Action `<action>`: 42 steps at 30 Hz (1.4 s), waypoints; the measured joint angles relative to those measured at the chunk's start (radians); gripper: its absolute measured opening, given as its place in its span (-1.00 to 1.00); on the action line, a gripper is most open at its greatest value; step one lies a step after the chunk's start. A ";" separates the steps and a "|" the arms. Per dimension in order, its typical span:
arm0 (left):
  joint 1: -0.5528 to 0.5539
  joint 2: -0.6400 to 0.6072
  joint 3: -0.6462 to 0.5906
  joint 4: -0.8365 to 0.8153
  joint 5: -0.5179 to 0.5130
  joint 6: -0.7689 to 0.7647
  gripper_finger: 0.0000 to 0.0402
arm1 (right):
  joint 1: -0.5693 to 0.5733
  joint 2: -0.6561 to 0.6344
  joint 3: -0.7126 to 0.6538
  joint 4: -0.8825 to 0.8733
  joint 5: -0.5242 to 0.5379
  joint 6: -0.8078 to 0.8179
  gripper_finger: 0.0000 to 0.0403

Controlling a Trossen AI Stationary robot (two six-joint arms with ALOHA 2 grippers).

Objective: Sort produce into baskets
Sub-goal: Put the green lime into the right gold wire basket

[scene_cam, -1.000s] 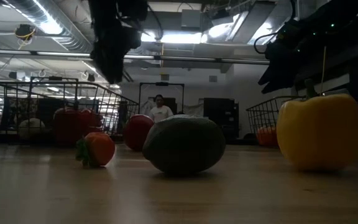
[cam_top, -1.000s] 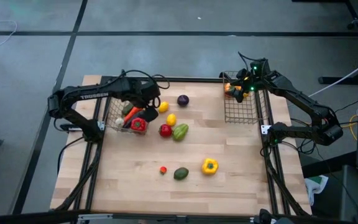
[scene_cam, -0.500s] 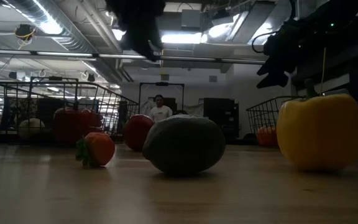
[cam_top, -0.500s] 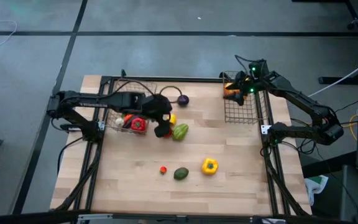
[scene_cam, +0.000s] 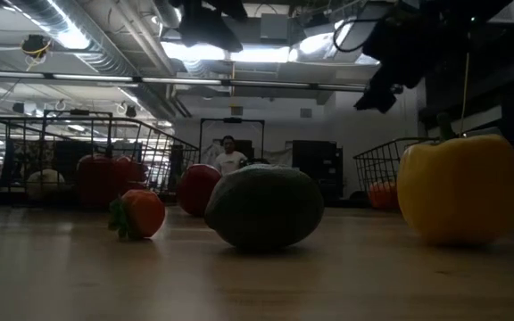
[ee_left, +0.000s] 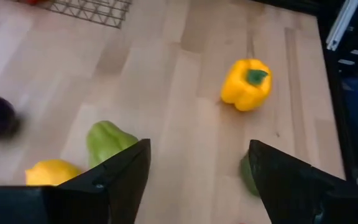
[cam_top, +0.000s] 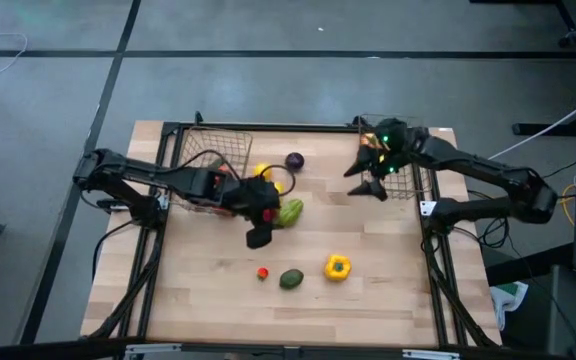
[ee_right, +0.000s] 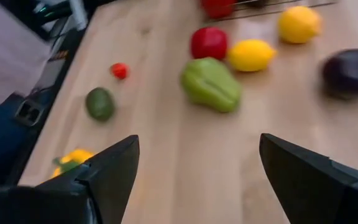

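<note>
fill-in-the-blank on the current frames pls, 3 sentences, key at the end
1. The pepper lying alone near the avocado is ____.
2. The left gripper hovers with its fingers ____ and empty.
3. The right gripper has nothing between its ____.

Missing words: yellow; open; fingers

Two matte black jointed arms, each trailing thin black cables. The right hand (cam_top: 360, 180) carries small green lights at its wrist; fingers (ee_left: 114, 177) are broad, dark, flat-faced wedges.
</note>
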 joint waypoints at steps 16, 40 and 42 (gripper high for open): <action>-0.168 0.008 0.000 0.000 -0.001 -0.060 0.33 | 0.359 0.000 0.000 0.001 0.001 0.164 0.64; -0.234 0.080 -0.001 0.036 -0.009 -0.026 0.33 | 0.838 0.096 0.000 0.488 0.580 0.304 0.64; -0.233 0.080 -0.001 0.035 -0.009 -0.013 0.33 | 0.864 0.129 0.000 0.533 0.616 0.304 0.64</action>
